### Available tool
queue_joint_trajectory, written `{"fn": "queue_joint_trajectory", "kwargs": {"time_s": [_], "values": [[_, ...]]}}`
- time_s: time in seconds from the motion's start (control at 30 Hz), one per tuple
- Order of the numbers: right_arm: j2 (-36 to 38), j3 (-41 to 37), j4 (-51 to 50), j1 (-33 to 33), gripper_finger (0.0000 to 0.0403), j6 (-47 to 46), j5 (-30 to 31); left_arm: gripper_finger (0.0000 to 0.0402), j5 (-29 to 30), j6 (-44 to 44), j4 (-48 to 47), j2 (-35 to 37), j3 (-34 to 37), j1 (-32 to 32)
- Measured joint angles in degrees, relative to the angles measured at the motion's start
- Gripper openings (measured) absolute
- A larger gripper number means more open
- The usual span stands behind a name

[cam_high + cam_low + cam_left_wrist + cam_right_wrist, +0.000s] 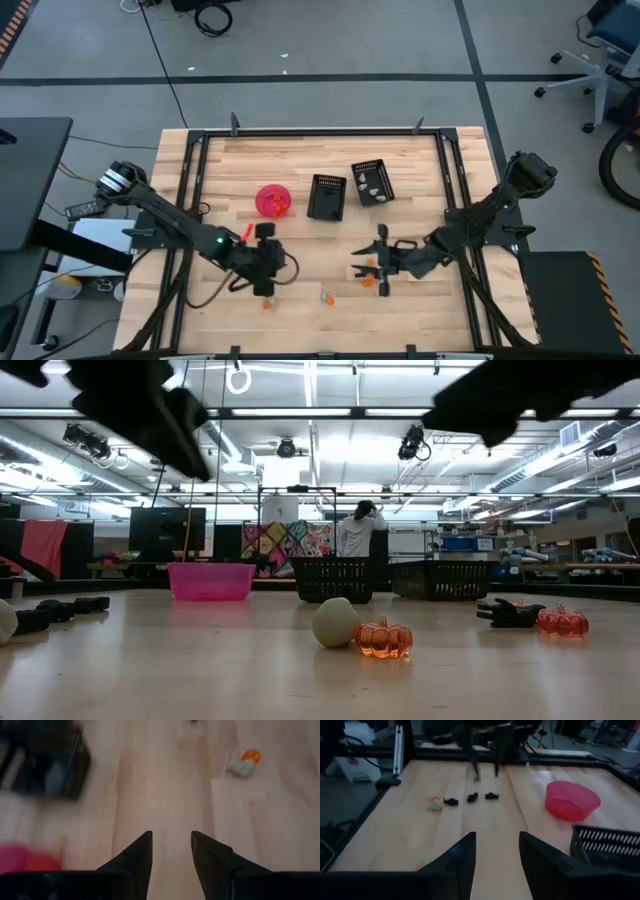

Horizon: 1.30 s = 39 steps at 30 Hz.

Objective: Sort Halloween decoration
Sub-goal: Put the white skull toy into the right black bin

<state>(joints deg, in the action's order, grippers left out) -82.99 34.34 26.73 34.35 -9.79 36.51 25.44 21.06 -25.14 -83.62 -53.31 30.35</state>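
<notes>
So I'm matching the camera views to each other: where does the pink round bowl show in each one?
High view: pink round bowl left of the two black slotted baskets.
Low view: far left of centre, left of the baskets.
Left wrist view: a pink blur by the left edge, probably the bowl.
Right wrist view: at right, beside a basket.
Shared landmark: the baskets.

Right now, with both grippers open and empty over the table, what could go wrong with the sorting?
1. The pale ball touches the orange pumpkin; closing on one may push the other away.
2. Three black trinkets lie close in a row, so the left gripper may catch two.
3. The right gripper hovers near loose pieces and could scatter them.
</notes>
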Motion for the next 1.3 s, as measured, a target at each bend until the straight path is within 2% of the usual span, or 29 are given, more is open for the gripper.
{"fn": "queue_joint_trajectory", "kwargs": {"time_s": [0.2, 0.33, 0.47, 0.7, 0.93, 1.07, 1.3], "values": [[-5.77, -0.08, 3.25, 2.93, 0.0153, -0.30, 7.31, 0.0141, -2.24, 15.45, -0.99, 4.29, 7.65, -0.56], [-9.73, -0.06, 6.72, 1.12, 0.0153, -0.14, 6.75, 0.0141, -6.81, 25.17, -1.75, 3.94, 11.13, -0.61], [-12.95, -0.06, 9.41, -0.30, 0.0153, -0.12, 3.05, 0.0141, -9.10, 32.05, -4.70, 3.72, 11.87, 0.94], [-15.00, -0.03, 10.15, -0.91, 0.0153, 0.07, 0.97, 0.0141, -9.40, 38.00, -16.18, 3.76, 7.65, 7.37], [-14.87, -0.01, 10.50, -1.08, 0.0153, 1.98, 0.92, 0.0141, -9.36, 48.41, -25.37, 3.76, 7.90, 15.38], [-14.87, -0.01, 10.32, -1.05, 0.0153, 1.89, 0.90, 0.0141, -8.83, 51.87, -27.58, 3.76, 7.92, 19.15], [-14.85, -0.01, 10.39, -1.01, 0.0153, 1.85, -0.17, 0.0146, -6.57, 52.41, -28.01, 3.37, 7.92, 23.12]]}}
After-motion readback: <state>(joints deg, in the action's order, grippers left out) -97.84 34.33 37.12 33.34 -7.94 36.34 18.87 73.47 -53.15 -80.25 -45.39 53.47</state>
